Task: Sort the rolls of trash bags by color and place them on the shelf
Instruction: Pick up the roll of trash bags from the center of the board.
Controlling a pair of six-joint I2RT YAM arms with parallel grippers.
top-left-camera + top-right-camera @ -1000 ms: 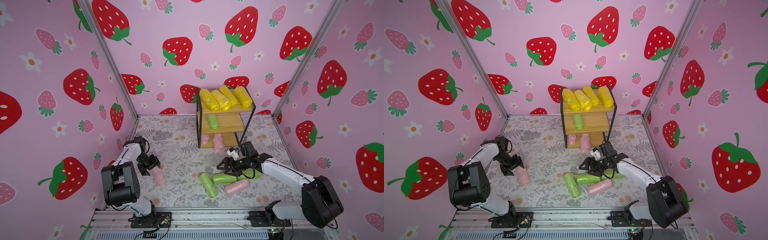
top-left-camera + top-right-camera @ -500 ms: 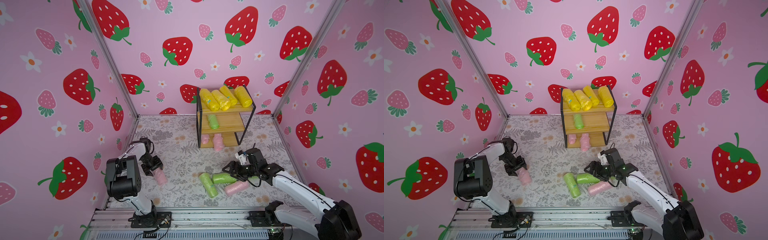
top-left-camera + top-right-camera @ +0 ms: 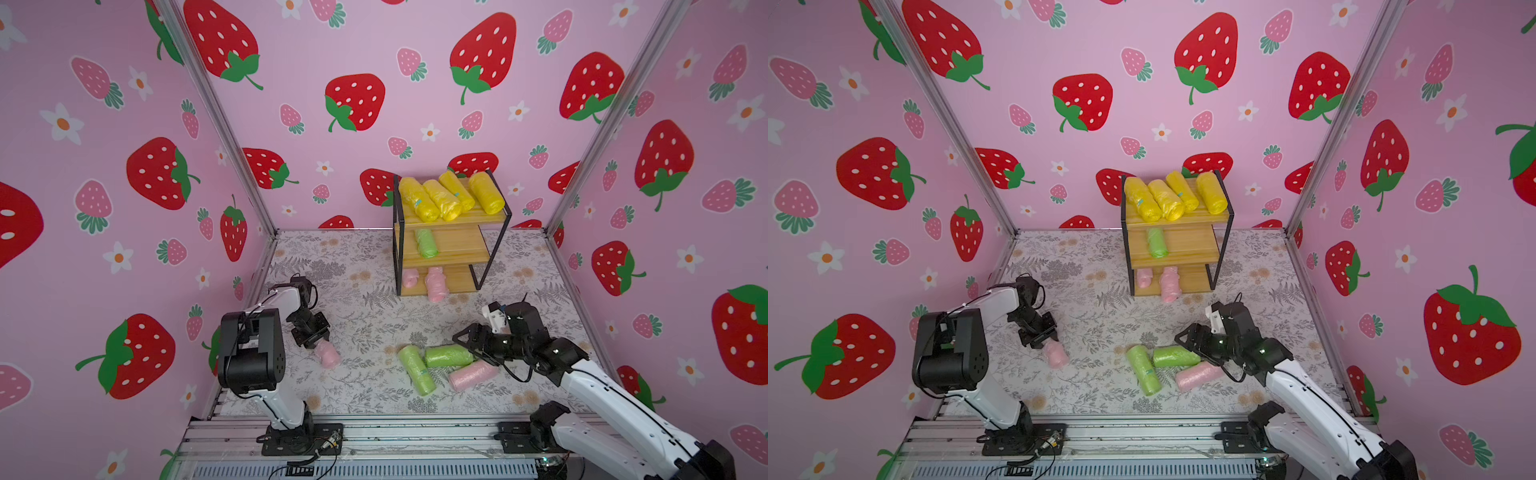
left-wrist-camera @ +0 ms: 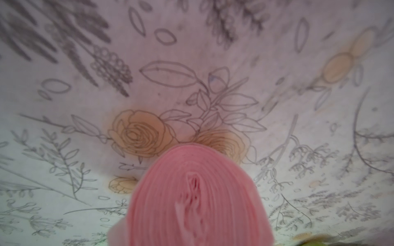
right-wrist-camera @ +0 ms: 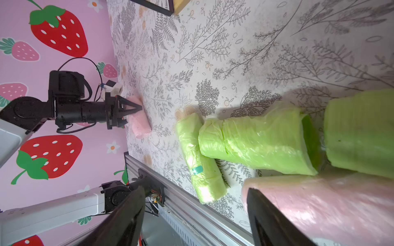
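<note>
Left end effector (image 3: 319, 340) astride pink roll (image 3: 328, 356), contact obscured, grip unclear

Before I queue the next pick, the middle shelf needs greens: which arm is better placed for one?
Likely right: the right gripper hangs open beside the green rolls; the left gripper straddles a far pink roll.

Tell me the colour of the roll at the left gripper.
Pale pink; the roll shows best in the left wrist view.

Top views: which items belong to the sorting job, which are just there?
Job: shelf; yellow rolls on it; green rolls and pink rolls, some shelved, some loose.
Just there: floral mat, strawberry walls, metal rail.
</note>
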